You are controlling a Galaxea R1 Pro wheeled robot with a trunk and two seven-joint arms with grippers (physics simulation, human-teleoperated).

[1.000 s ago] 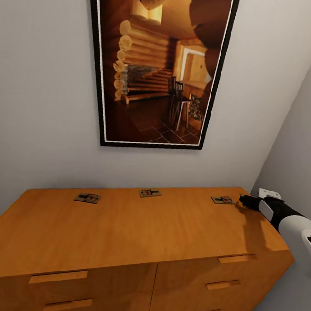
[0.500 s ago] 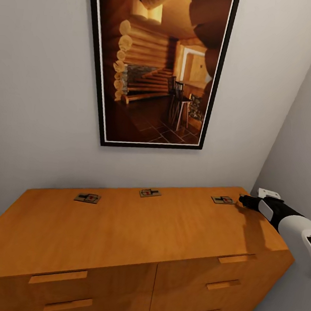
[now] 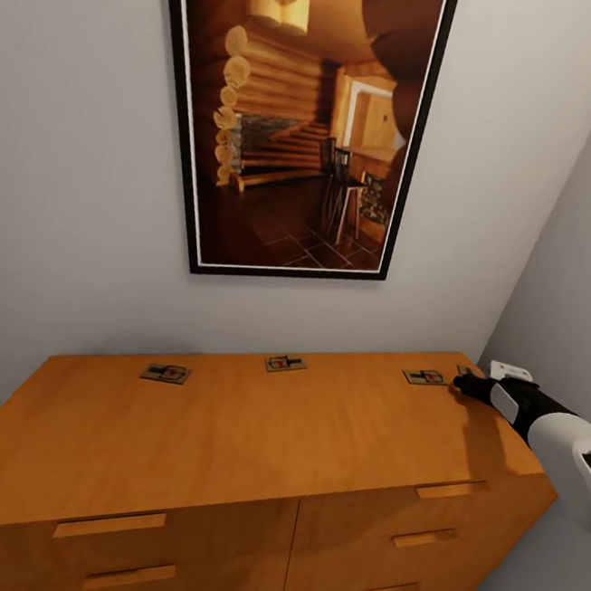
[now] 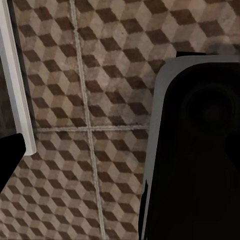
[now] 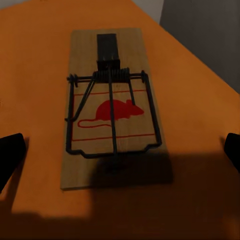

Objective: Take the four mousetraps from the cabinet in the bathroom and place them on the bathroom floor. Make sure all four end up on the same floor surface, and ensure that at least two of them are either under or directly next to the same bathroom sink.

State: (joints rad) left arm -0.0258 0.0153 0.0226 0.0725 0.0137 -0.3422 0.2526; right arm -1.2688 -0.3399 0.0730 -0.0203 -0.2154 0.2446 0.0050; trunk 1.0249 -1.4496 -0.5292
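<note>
- Tan wood mousetraps: three lie in a row along the back of the cabinet (image 3: 253,437) top, near the wall, well apart from one another: the left mousetrap (image 3: 166,373), the middle mousetrap (image 3: 285,363) and the right mousetrap (image 3: 424,376). Just behind the black gripper tip in the head view, a small dark-edged scrap at the cabinet's far corner may be a fourth; too little of it shows to tell.
- One right gripper (image 3: 465,383) reaches in over the cabinet's right end on a black-and-white arm, its tip low over the wood and just beside the right mousetrap.
- Its fingers stand wide apart: in the right wrist view one dark fingertip (image 5: 9,156) sits at each side edge, and they grip nothing.
- One trap (image 5: 111,103) lies flat on the orange wood between and ahead of those fingertips, not touching either.
- Its long axis runs straight away from the fingers; the black block end points away, and the end nearer the fingers lies in shadow. A red mouse print sits mid-board under the black wire frame.
- Orange-brown cabinet top, flat and smooth, with slim bar handles on the drawer fronts below. A pale wall rises behind it, carrying one black-framed picture (image 3: 295,123) of a log-cabin room; a second wall meets it at the right corner.
- Left wrist view: bathroom floor (image 4: 90,100) of brown-and-beige cube-pattern tiles with pale grout, beside a dark rounded robot part. Whether the left gripper is open or closed I cannot tell.
</note>
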